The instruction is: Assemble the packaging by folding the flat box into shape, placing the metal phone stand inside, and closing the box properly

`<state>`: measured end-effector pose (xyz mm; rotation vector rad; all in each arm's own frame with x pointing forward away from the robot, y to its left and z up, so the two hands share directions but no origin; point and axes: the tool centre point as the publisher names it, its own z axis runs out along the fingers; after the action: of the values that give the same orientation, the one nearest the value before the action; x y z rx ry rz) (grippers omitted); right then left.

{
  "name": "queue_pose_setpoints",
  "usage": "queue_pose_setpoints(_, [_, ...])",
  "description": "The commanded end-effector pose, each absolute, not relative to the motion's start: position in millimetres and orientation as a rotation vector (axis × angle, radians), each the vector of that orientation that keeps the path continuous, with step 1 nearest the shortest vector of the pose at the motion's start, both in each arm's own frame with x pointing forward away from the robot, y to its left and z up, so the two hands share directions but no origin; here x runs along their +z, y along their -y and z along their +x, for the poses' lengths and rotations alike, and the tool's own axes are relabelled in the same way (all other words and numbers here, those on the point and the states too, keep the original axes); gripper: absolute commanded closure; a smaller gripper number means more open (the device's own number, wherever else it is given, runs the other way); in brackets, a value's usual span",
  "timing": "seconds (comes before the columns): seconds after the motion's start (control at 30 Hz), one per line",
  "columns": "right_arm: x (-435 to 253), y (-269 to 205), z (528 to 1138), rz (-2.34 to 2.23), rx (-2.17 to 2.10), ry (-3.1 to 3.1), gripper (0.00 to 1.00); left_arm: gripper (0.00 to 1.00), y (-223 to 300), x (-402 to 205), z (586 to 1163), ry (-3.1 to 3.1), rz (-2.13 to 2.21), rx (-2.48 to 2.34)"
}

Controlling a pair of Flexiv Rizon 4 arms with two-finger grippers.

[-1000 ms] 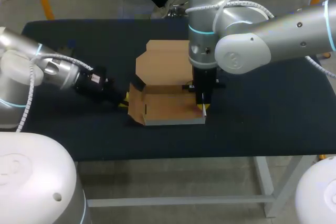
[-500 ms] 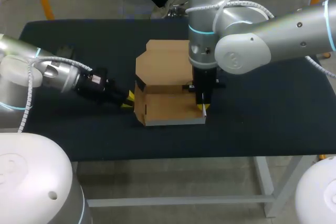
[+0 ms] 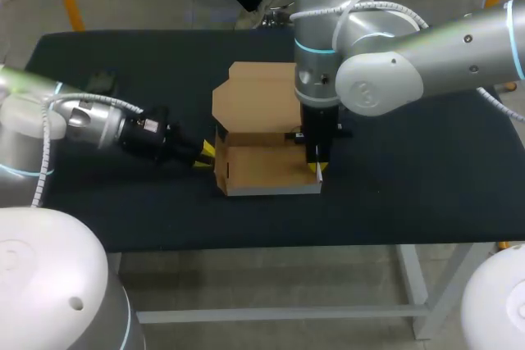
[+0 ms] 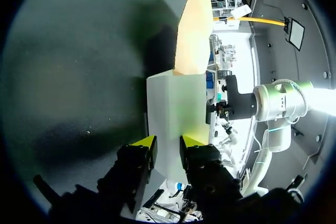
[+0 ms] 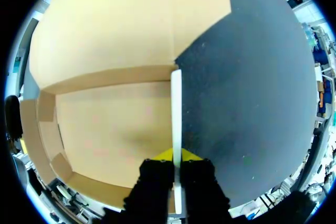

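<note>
The black table (image 3: 410, 194) is carrying the box (image 3: 262, 171) near its middle, and a small dark thing (image 3: 102, 81) is lying toward its far left corner.

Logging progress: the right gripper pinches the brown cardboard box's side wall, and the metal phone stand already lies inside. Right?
Not quite. The right gripper pinches the brown cardboard box's side wall, but nothing lies inside: the right wrist view shows its floor bare.

Box (image 3: 262, 165) partly behind right arm (image 3: 385, 63)
</note>
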<state>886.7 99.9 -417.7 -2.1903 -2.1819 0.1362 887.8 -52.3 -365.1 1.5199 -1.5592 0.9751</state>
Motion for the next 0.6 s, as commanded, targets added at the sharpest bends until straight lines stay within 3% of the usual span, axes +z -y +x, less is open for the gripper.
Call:
queue_pose_setpoints(0.03, [-419.0,-100.9,887.4,-2.188,0.141,2.182,1.00,0.66,52.2,-365.1,887.6,1.551,1.509,0.987])
queue_pose_setpoints(0.6, [-419.0,-100.9,887.4,-2.188,0.141,2.182,1.00,0.61,68.0,-363.6,887.9,1.584,1.502,0.978])
